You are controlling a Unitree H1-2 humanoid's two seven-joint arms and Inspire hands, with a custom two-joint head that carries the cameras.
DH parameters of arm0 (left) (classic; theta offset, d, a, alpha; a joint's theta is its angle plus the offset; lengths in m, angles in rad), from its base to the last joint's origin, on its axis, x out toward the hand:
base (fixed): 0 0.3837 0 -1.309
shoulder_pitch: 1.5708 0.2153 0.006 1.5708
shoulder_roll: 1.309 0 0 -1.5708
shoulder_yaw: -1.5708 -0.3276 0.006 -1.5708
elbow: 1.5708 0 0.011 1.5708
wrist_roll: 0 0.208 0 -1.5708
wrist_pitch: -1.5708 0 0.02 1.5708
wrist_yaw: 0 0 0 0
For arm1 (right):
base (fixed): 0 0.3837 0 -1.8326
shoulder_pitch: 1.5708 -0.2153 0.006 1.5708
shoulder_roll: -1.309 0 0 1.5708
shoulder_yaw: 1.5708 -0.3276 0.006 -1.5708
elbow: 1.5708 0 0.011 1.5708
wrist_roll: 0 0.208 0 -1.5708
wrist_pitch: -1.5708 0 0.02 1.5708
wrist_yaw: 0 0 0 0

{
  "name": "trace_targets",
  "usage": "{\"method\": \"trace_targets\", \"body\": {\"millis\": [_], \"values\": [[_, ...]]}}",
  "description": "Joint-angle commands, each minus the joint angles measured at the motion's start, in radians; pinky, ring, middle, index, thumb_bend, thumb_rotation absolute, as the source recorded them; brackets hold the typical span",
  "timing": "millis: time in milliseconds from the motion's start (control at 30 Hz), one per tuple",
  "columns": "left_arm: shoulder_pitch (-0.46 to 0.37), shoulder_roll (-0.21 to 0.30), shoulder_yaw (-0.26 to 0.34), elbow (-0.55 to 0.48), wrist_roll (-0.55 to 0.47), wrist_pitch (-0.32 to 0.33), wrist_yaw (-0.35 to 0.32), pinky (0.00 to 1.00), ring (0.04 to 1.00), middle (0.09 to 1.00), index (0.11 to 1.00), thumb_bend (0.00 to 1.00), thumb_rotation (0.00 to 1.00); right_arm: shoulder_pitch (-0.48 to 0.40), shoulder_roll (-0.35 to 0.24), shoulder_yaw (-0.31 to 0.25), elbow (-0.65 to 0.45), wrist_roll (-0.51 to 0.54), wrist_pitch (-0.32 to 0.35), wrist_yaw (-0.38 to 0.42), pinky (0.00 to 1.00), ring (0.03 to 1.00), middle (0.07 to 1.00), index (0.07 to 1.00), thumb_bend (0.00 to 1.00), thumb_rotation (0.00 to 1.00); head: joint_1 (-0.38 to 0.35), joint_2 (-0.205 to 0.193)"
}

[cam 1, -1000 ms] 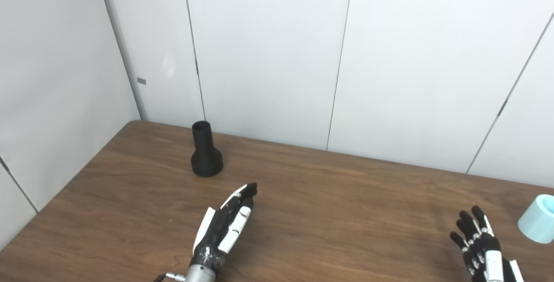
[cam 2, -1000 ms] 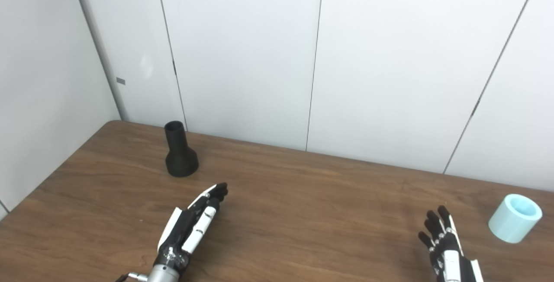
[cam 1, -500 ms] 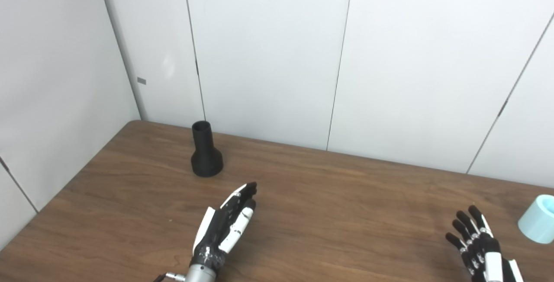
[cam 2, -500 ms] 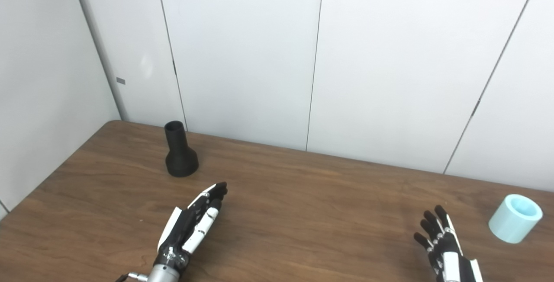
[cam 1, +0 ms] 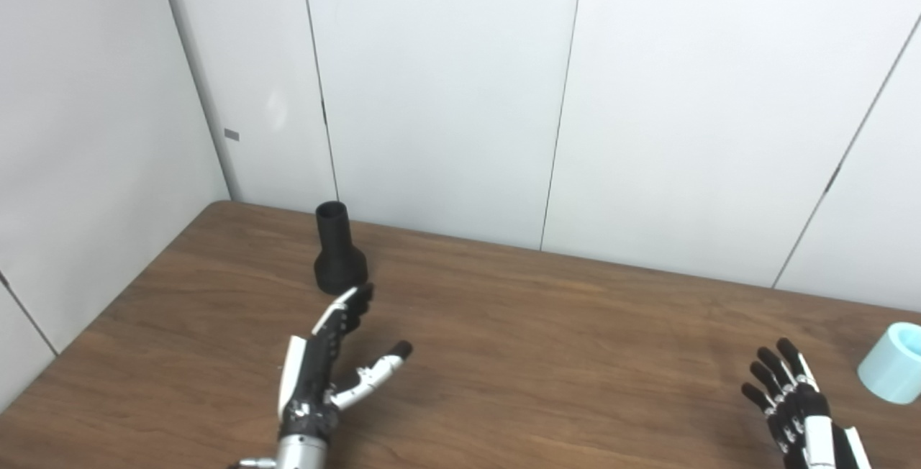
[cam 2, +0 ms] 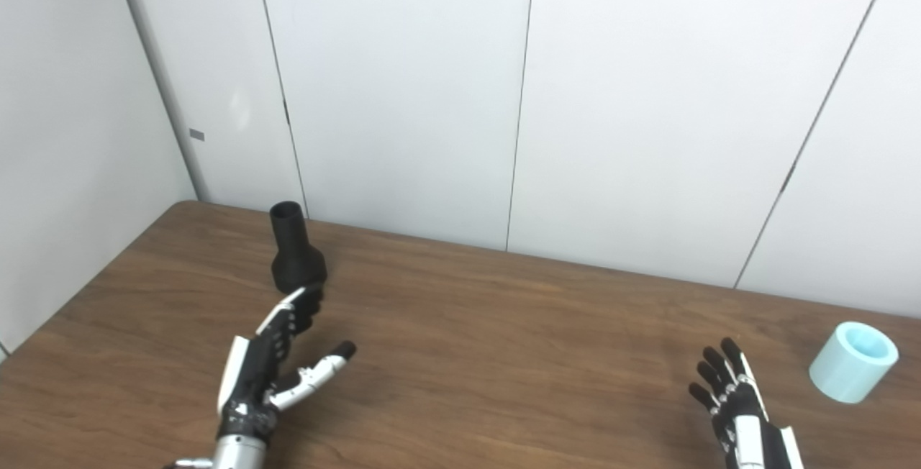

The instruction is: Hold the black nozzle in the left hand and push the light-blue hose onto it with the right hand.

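Black nozzle point(cam 1: 338, 253): upright, narrow neck, flared base, counter's point(cam 1: 547, 339) far-left corner.
Light-blue hose point(cam 2: 853, 362): short hollow cylinder, right edge.
Left robot hand point(cam 1: 327, 354): empty, thumb splayed.
Right robot hand point(cam 2: 734, 401): empty, fingers spread.

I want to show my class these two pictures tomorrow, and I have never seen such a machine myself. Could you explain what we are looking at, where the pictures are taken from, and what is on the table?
Both pictures come from two cameras side by side on a humanoid robot's head, so they show one scene from slightly different spots. Its two arms enter from the bottom edge. The left hand is open, fingers reaching toward a black nozzle standing upright on the wooden table, thumb spread aside. The right hand is also open and holds nothing. A light-blue hose piece lies near the table's right edge, apart from that hand.
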Motion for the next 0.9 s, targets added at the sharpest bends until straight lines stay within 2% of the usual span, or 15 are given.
{"method": "trace_targets", "body": {"millis": [0,133,267,333,500,633,700,867], "values": [[-0.062,0.021,0.033,-0.062,-0.005,0.021,0.032,0.86,0.841,0.836,0.821,0.75,0.12,0.082,-0.008,-0.006,0.126,-0.006,-0.021,0.001,0.85,0.917,0.925,0.953,0.66,1.0,-0.001,0.001],[-0.11,0.053,0.076,-0.081,0.044,0.062,0.076,0.83,0.826,0.827,0.815,0.74,0.11,0.083,-0.01,-0.008,0.126,0.0,-0.018,0.004,0.86,0.924,0.929,0.958,0.65,1.0,0.001,0.004],[-0.151,0.093,0.105,-0.07,0.068,0.093,0.105,0.83,0.816,0.807,0.816,0.72,0.17,0.084,-0.013,-0.007,0.128,-0.001,-0.023,0.008,0.86,0.922,0.929,0.961,0.65,1.0,0.002,0.007],[-0.168,0.108,0.116,-0.05,0.07,0.088,0.115,0.83,0.816,0.807,0.824,0.73,0.18,0.084,-0.015,-0.006,0.131,-0.001,-0.026,0.011,0.86,0.926,0.933,0.964,0.65,1.0,0.002,0.005],[-0.21,0.138,0.134,0.016,0.074,0.059,0.143,0.85,0.828,0.816,0.825,0.74,0.12,0.085,-0.018,-0.007,0.129,-0.001,-0.022,0.012,0.87,0.928,0.932,0.962,0.65,1.0,0.005,0.01],[-0.246,0.168,0.116,0.066,0.109,0.06,0.151,0.84,0.842,0.814,0.816,0.75,0.1,0.081,-0.022,-0.006,0.134,-0.003,-0.019,0.015,0.87,0.929,0.934,0.964,0.65,1.0,0.007,0.011],[-0.263,0.191,0.093,0.098,0.165,0.071,0.162,0.83,0.832,0.811,0.824,0.77,0.11,0.078,-0.022,-0.006,0.143,-0.002,-0.029,0.018,0.87,0.93,0.933,0.965,0.65,1.0,0.007,0.011],[-0.301,0.251,0.013,0.13,0.296,0.162,0.139,0.8,0.833,0.834,0.842,0.82,0.24,0.077,-0.019,-0.006,0.149,-0.002,-0.037,0.017,0.86,0.928,0.932,0.966,0.63,1.0,0.005,0.011]]}}
